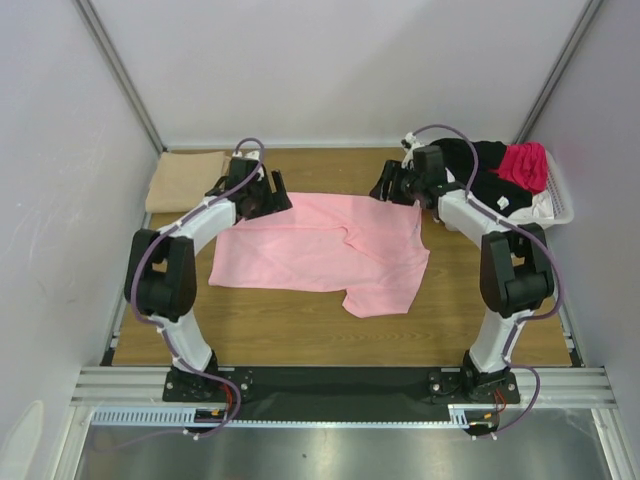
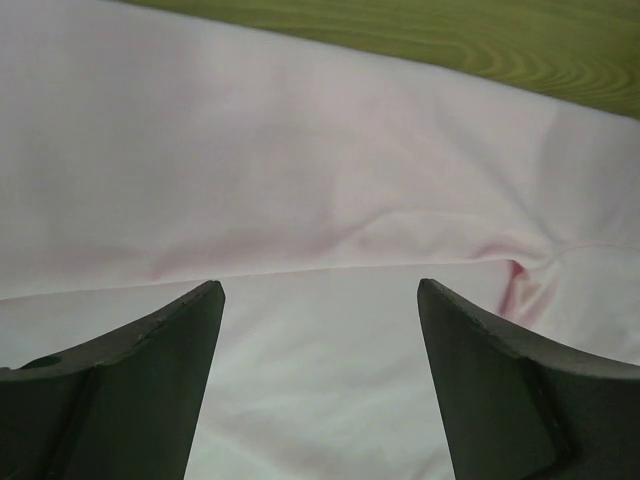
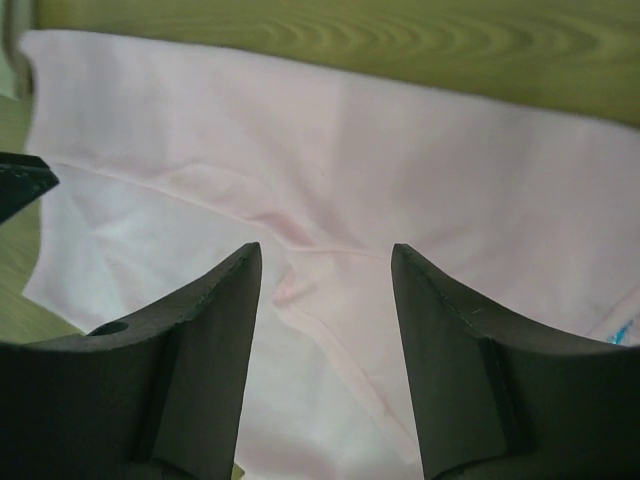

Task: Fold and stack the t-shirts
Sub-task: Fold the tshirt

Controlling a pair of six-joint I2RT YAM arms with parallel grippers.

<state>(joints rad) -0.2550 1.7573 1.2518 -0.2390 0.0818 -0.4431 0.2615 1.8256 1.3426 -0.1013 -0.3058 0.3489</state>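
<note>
My left end effector [image 2: 320, 290] is released: its 2 fingers [image 2: 140, 380] stand wide apart with nothing pinched between them, and they hang just above the light pink t-shirt [image 1: 320, 250], at the far left corner of the cloth. In the left wrist view a folded edge of that shirt runs across just beyond the fingertips, and a small pucker sits near the right finger. My right end effector [image 3: 326, 250] is let go as well. Its fingers are parted with only air in the gap, and a seam of the same pink shirt passes underneath them. From the top camera it sits at the shirt's far right corner, so both arms reach to the far edge of the cloth, 1 at each end. The pink shirt lies spread flat in the middle of the tabletop [image 1: 280, 320], with some wrinkles through its middle and 1 flap trailing toward the near right. The tan t-shirt [image 1: 185, 180] lies folded in the far left corner, apart from the pink one. In the far right corner the white basket [image 1: 562, 205] holds a heap of shirts: a black t-shirt [image 1: 480, 165], a magenta t-shirt [image 1: 525, 165] and a bit of white cloth [image 1: 500, 203] showing among them.
</note>
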